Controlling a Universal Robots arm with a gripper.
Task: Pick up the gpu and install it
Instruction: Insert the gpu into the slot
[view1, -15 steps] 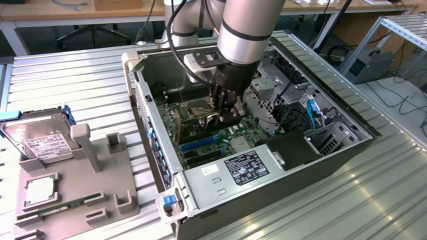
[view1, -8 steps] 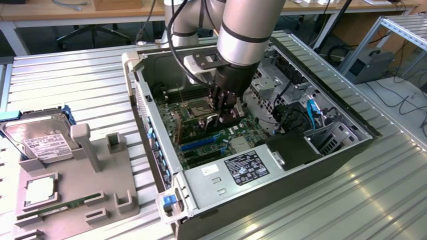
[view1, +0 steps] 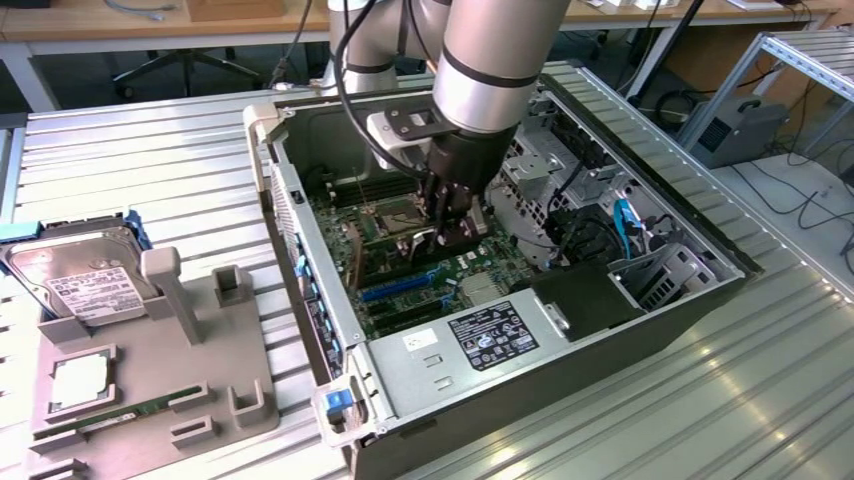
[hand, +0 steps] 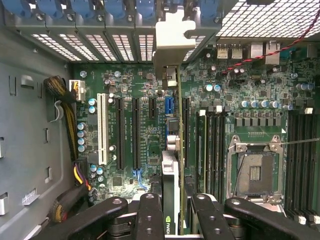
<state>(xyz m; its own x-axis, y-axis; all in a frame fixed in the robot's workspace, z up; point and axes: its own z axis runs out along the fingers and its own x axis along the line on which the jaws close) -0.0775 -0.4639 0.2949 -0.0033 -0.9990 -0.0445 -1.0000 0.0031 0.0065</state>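
The gpu (hand: 171, 150) shows edge-on in the wrist view, a thin card standing upright over the green motherboard (hand: 235, 80). Its silver bracket (hand: 172, 42) is at the case's rear slot openings. My gripper (hand: 177, 220) is shut on the gpu, one black finger on each face, near the end away from the bracket. The card runs along a long black expansion slot (hand: 186, 130); I cannot tell whether its edge is in the slot. In the exterior view my gripper (view1: 447, 232) reaches down inside the open computer case (view1: 574, 320), just above the board.
Black and white expansion slots (hand: 120, 132) lie beside the card, and the open CPU socket (hand: 255, 172) lies on the other side. Cables (hand: 65, 110) run along the case wall. On the exterior view's left, a grey tray (view1: 220, 400) holds a hard drive (view1: 83, 282) and a memory stick (view1: 120, 415).
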